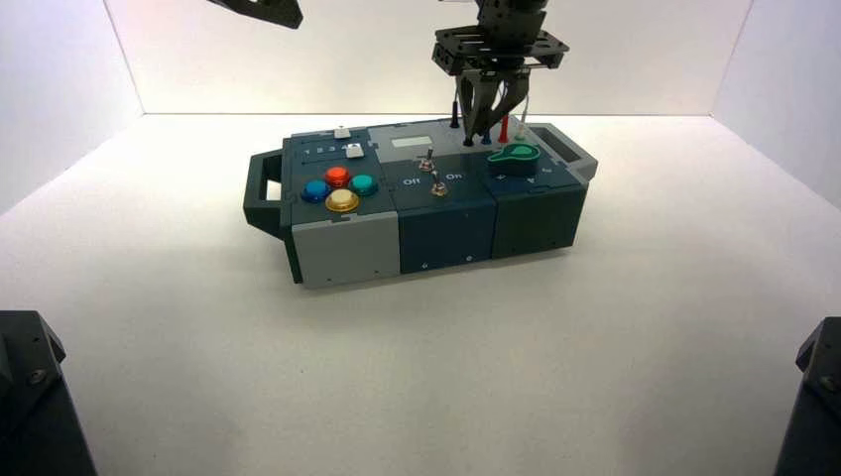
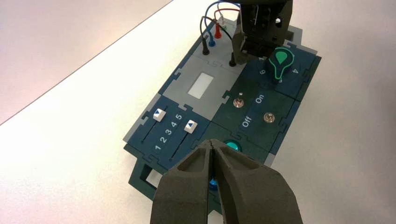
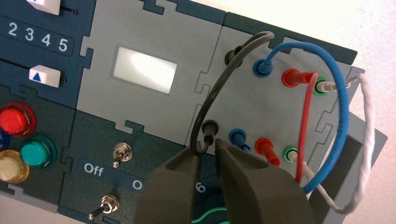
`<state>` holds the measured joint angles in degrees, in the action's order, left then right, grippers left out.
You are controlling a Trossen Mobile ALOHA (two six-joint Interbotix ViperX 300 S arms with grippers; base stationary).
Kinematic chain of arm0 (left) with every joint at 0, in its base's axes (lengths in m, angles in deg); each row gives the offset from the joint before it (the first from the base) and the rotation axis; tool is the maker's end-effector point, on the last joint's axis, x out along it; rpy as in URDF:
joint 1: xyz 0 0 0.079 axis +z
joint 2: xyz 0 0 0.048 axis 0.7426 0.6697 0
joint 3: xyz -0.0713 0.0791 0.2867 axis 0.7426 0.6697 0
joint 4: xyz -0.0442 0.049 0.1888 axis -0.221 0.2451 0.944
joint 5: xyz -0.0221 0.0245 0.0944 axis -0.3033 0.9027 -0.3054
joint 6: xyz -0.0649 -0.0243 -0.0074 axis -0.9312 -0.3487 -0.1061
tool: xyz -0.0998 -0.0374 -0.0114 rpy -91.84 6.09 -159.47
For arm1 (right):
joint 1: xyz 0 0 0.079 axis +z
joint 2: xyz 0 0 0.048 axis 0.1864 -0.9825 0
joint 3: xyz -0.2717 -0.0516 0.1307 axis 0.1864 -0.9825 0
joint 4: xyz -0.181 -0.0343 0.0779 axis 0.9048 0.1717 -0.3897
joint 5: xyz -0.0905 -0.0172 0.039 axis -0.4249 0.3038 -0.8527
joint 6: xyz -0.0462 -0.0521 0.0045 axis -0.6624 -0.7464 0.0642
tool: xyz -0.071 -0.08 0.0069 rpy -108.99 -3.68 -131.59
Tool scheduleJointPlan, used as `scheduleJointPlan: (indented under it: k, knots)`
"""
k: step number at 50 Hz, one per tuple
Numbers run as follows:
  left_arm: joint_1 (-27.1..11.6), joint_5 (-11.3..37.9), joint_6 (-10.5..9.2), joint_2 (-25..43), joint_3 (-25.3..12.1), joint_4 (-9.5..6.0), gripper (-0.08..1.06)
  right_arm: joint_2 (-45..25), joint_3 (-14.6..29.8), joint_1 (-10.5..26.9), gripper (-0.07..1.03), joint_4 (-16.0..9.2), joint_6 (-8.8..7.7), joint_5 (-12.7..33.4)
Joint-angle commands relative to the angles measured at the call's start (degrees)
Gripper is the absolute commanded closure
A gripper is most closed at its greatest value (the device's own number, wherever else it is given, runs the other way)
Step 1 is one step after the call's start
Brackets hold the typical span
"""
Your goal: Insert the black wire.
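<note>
The black wire (image 3: 208, 95) arcs over the grey socket panel (image 3: 261, 112). One of its black plugs (image 3: 233, 57) stands in the far-row socket, the other (image 3: 210, 128) in the near-row socket. My right gripper (image 3: 206, 146) hangs just over that near plug, open, with a narrow gap between its fingers; the lead's loop brushes one fingertip (image 3: 190, 153). From above, the right gripper (image 1: 488, 127) points down at the back of the box (image 1: 436, 213). My left gripper (image 2: 212, 145) is shut on nothing, held high over the coloured-button end.
Blue (image 3: 327, 60), red (image 3: 308, 116) and white (image 3: 369, 135) leads loop beside the black one on the same panel. A green knob (image 1: 514, 155) and two toggle switches (image 1: 427, 162) lie close to the right gripper. Two sliders (image 2: 159, 115) sit beyond the left gripper.
</note>
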<state>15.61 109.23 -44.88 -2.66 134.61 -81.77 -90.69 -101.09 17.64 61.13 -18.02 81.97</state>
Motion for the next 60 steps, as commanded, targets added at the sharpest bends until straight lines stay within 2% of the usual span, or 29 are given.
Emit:
scheduleJointPlan:
  k: [1, 8, 36, 44, 53, 60]
  knots:
    - [0.0, -0.44, 0.18, -0.7, -0.53, 0.09, 1.01, 3.43, 0.44, 0.44, 0.72, 0.0, -0.09, 0.09]
    - [0.09, -0.44, 0.18, -0.88, -0.44, 0.09, 1.01, 4.75, 0.18, 0.44, 0.66, 0.09, -0.26, 0.7]
    - [0.09, -1.41, 0.18, -0.62, -0.09, 0.26, 1.01, 10.46, -1.41, 0.44, 0.64, 0.35, -0.97, 3.08]
    - [0.09, -1.93, 0.18, -0.62, 0.18, 0.35, 1.01, 11.95, -2.72, 0.44, 0.64, 0.26, -0.79, 2.99]
    - [0.09, -2.29, 0.18, 0.18, 0.35, 0.44, 1.01, 15.38, -5.27, 0.44, 0.64, 0.35, -1.41, 4.22]
    - [0.0, -2.37, 0.18, 1.14, 0.18, 0.35, 1.01, 17.23, -6.77, 0.44, 0.64, 1.58, -2.11, 4.22]
